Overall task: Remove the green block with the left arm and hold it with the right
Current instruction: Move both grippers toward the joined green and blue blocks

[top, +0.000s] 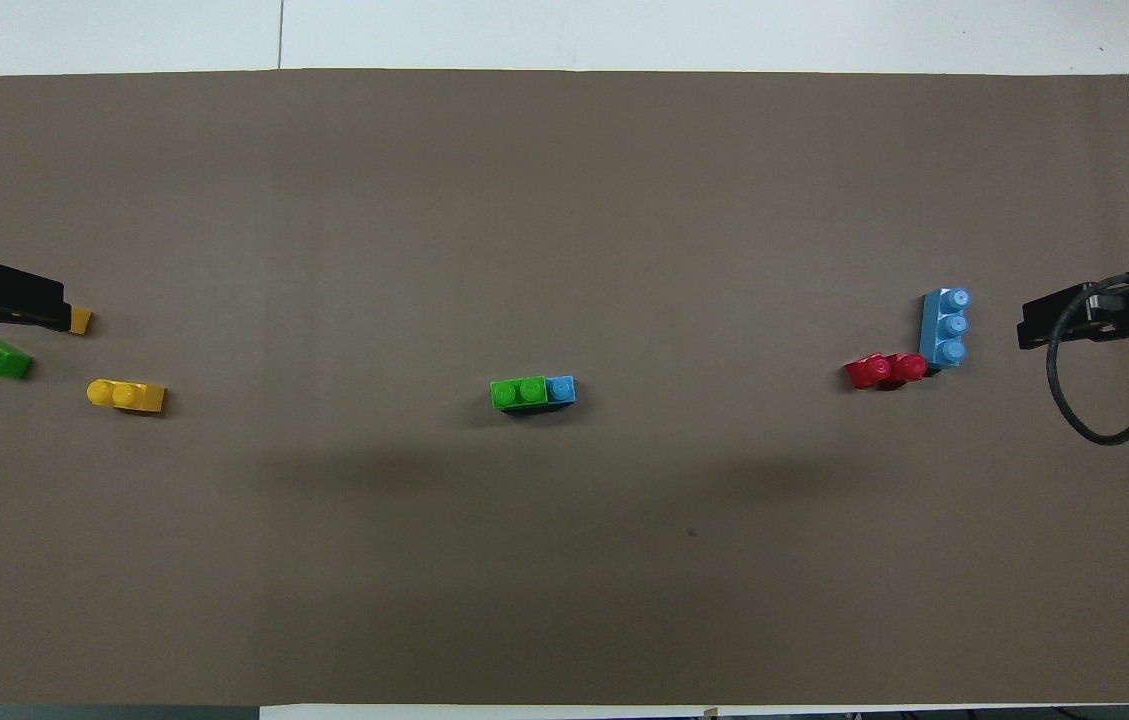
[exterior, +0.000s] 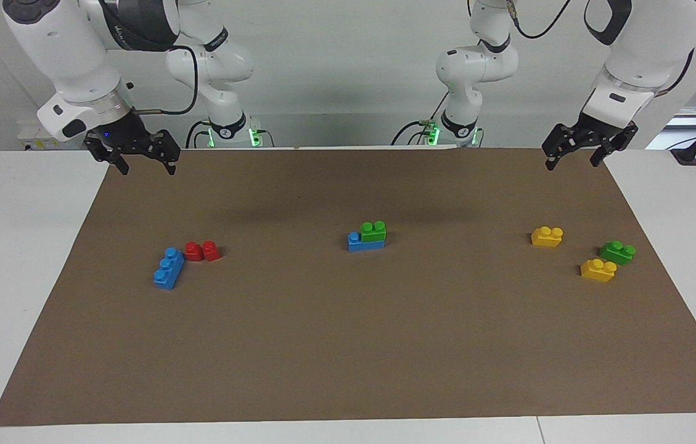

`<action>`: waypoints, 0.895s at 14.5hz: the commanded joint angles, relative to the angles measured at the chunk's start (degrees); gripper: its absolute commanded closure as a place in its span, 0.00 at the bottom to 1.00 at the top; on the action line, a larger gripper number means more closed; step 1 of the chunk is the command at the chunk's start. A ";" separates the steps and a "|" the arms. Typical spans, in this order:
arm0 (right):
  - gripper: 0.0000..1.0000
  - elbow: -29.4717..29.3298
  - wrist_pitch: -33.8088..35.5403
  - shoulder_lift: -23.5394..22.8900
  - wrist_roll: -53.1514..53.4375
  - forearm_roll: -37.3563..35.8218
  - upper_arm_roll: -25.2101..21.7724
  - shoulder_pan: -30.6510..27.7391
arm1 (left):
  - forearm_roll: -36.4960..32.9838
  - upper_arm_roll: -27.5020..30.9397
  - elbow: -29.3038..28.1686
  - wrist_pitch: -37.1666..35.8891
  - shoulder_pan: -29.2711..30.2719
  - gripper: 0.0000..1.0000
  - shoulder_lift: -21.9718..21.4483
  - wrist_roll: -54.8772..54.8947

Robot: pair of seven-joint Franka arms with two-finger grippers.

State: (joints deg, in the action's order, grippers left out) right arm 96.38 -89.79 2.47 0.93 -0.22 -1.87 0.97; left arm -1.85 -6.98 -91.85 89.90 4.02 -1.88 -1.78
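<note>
Mat (exterior: 348, 345): brown sheet covering the middle of a white table (exterior: 15, 277).
Green block (exterior: 373, 232): bright green, two studs, stacked on top of a longer blue brick (exterior: 360, 243) at the mat's centre; one blue stud stays uncovered beside it.
Left gripper (exterior: 576, 157): raised over the middle of the mat's edge at the left arm's end, fingers spread wide, holding nothing.
Right gripper (exterior: 145, 165): raised over the middle of the mat's edge at the right arm's end, fingers spread wide, holding nothing.
Left arm's end of mat: two yellow bricks (exterior: 547, 236) and a darker green brick (exterior: 617, 252), close together but apart.
Right arm's end of mat: a three-stud blue brick (exterior: 168, 268) with a red brick (exterior: 202, 251) touching its end.
</note>
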 commanded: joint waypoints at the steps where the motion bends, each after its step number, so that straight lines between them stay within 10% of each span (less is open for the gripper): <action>1: 0.00 0.30 0.76 0.25 -0.41 -0.92 0.64 -0.70 | 0.00 -0.14 0.00 0.36 0.11 0.00 0.03 0.63; 13: 0.00 0.30 1.02 0.34 -1.90 -0.74 0.64 -2.64 | 0.00 -0.05 -0.61 0.01 0.20 0.00 -0.23 0.37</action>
State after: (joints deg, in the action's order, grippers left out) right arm 96.38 -89.79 2.47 0.87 -0.25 -1.98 -0.82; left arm -1.85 -6.97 -91.88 90.00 4.02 -1.87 -1.78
